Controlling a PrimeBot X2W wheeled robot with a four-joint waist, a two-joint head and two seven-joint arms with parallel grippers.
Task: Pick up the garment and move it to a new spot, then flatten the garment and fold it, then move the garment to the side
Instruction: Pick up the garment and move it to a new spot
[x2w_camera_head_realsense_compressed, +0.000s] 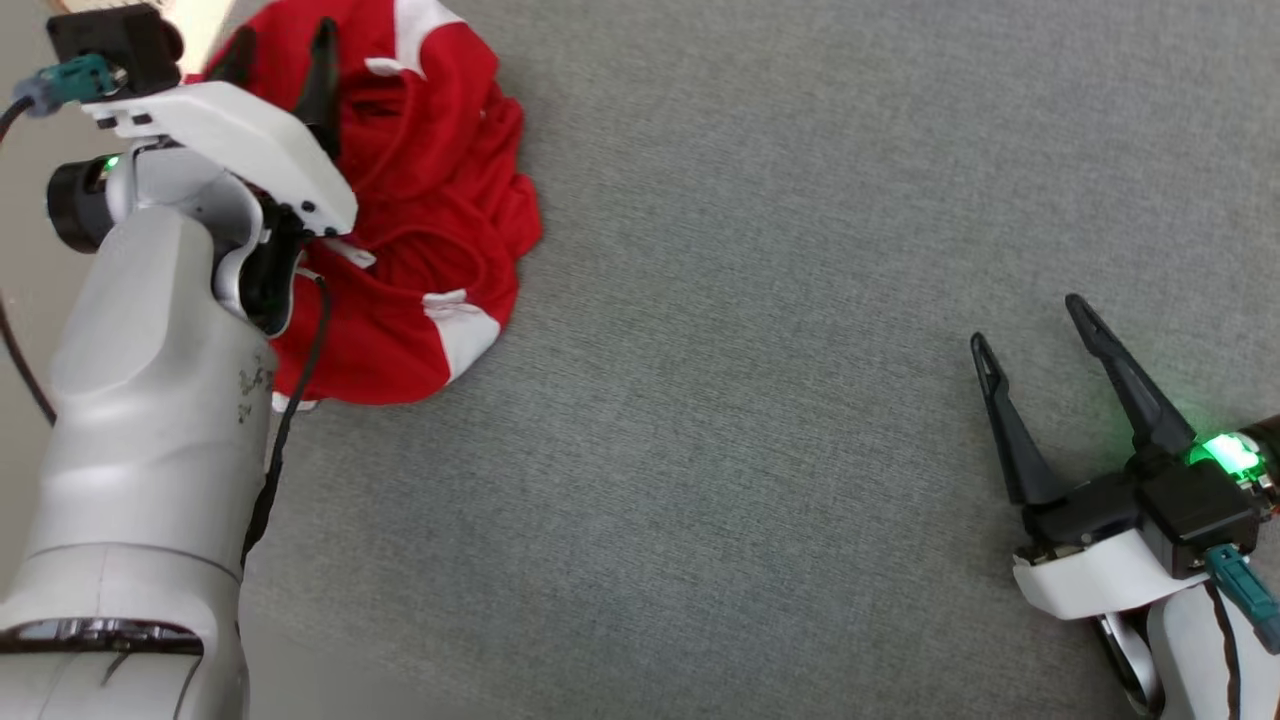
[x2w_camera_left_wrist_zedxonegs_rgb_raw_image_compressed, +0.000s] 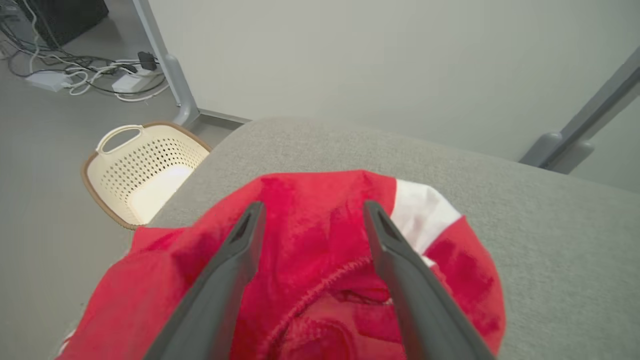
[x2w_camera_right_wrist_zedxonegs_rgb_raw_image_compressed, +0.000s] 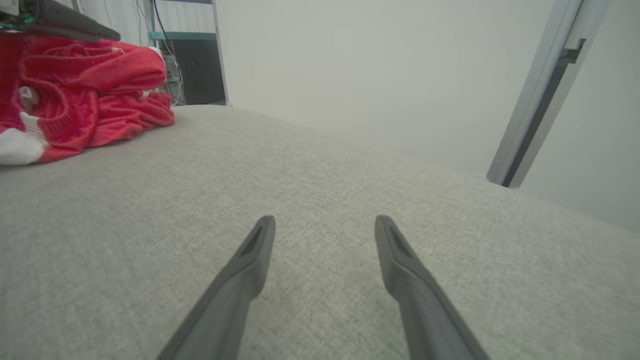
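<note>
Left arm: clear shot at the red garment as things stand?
Likely yes: the left tool is open, poised right over the red garment with nothing between them. Whether it touches yet is unclear.

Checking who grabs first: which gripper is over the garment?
The left gripper, fingers open over the red garment; the right gripper is over bare grey surface, well apart.

The table (x2w_camera_head_realsense_compressed: 760, 380) has a grey, cloth-like cover. On it lies a red garment (x2w_camera_head_realsense_compressed: 430, 210) with white patches, crumpled in a heap at about 10 o'clock, close to the table's edge.
</note>
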